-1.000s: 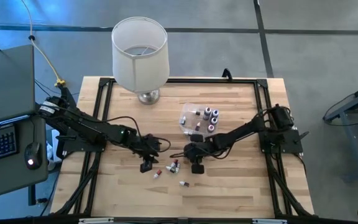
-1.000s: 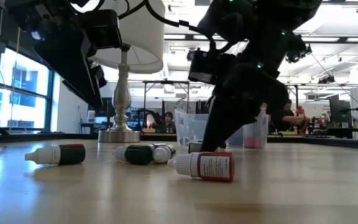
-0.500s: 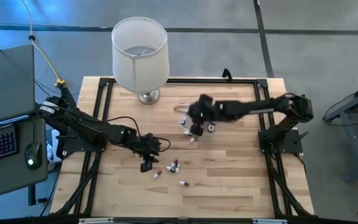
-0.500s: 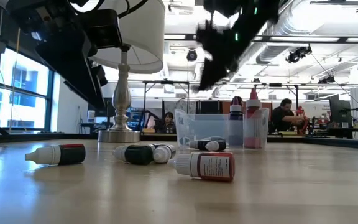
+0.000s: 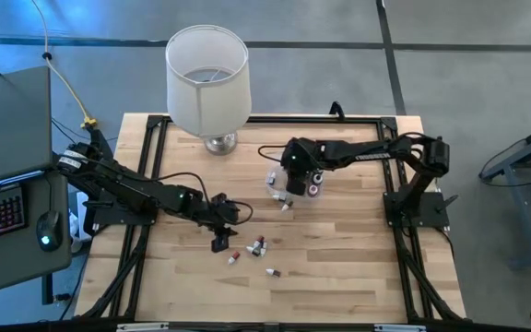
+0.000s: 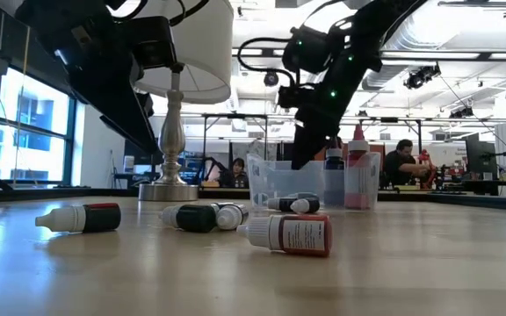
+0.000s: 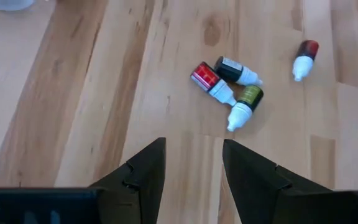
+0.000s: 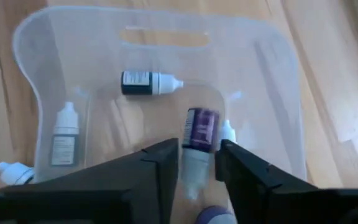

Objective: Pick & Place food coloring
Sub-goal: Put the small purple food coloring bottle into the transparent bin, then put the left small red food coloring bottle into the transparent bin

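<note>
Several small food coloring bottles lie on their sides on the table: a cluster of three (image 7: pixel 232 84) with two more (image 7: pixel 304 56) near it, seen in the high view as the loose bottles (image 5: pixel 258 246). My left gripper (image 7: pixel 192 144) hangs open above the wood near them (image 5: pixel 219 243). My right gripper (image 5: pixel 295 182) is over the clear plastic tub (image 8: pixel 272 81), opening to release a purple-labelled bottle (image 8: pixel 202 127). More bottles lie and stand in the tub, such as a dark one (image 8: pixel 146 81). One further bottle (image 5: pixel 287 205) lies just outside it. My right gripper is releasing the purple-labelled bottle, its two fingers opening at the white cap end (image 8: pixel 193 167). The purple body (image 8: pixel 202 124) sticks out past the fingertips. The fingers point down from above, along the bottle. The bottle is lifted clear above the tub's floor.
A lamp with a white shade (image 5: pixel 207 78) stands at the table's far left, its metal base (image 6: pixel 169 189) behind the loose bottles. A black frame (image 5: pixel 390 157) runs along the table edges. Bare wood lies near the table's near edge. People sit in the room beyond.
My right gripper has risen from the table beside the loose bottles and swung toward the far edge, ending over the clear tub with the purple bottle between its fingers. The loose bottles and my left arm have stayed where they were.
</note>
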Robot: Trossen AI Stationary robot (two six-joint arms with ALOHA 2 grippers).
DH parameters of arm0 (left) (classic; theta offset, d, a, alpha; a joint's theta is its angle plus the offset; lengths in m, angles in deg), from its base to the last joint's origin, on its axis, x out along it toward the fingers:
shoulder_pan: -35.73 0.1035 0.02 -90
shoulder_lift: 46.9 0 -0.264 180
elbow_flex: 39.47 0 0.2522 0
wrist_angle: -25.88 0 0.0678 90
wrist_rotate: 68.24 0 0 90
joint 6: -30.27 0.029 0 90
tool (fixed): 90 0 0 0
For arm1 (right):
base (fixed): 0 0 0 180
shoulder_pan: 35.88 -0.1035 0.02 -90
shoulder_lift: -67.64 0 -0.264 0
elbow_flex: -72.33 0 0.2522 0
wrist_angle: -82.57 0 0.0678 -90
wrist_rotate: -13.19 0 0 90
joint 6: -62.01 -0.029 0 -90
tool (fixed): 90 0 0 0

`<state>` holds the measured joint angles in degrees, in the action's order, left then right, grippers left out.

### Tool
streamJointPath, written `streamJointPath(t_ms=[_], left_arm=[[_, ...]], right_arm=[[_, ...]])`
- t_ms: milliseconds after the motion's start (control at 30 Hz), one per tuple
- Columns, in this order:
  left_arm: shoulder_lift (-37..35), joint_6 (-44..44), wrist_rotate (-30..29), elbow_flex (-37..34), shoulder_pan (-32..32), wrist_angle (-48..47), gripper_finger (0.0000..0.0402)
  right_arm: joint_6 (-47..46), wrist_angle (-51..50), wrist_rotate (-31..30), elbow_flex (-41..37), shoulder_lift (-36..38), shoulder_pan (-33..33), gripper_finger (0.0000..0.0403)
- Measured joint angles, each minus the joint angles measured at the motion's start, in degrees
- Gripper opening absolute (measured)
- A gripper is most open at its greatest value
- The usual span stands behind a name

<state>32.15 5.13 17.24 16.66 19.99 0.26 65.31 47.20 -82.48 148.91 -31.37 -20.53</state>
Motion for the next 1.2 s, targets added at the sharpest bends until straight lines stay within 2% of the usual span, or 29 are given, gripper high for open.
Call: streamJointPath(t_ms=[167, 367, 533, 667, 800, 967, 1067, 1200], left_arm=[[0.0, 0.0, -4.5, 0.0, 0.0, 0.2, 0.0158], [0.0, 1.2, -5.0, 0.0, 0.0, 1.4, 0.0158], [0.0, 1.3, 3.6, 0.0, 0.0, 1.5, 0.0158], [0.3, -6.7, 13.2, 0.0, -0.2, 1.7, 0.0158], [2.6, -16.3, 17.7, -0.1, -1.2, 2.7, 0.0158], [4.5, -25.4, 18.5, 0.0, -3.8, 3.8, 0.0158], [6.2, -26.9, 18.3, 0.4, -4.6, 5.4, 0.0158], [9.2, -26.1, 17.7, 5.2, -5.0, 0.6, 0.0158]], right_arm=[[0.7, 0.1, 0.0, 0.0, 0.3, -0.4, 0.0163], [0.7, 0.3, 0.0, 0.0, 4.5, -3.6, 0.0168], [-2.1, 0.6, 0.2, 0.2, 9.8, -9.8, 0.0149], [-3.2, 1.8, 0.2, 0.2, 10.4, -16.5, 0.0139], [-3.3, 4.4, -1.2, 0.2, 9.3, -22.7, 0.0138], [-3.5, 5.6, -7.7, 0.1, 8.7, -28.7, 0.0138], [-3.4, 6.0, -10.7, 0.1, 8.7, -31.2, 0.0138], [-3.4, 6.0, -10.8, 0.1, 8.7, -33.0, 0.0138]])
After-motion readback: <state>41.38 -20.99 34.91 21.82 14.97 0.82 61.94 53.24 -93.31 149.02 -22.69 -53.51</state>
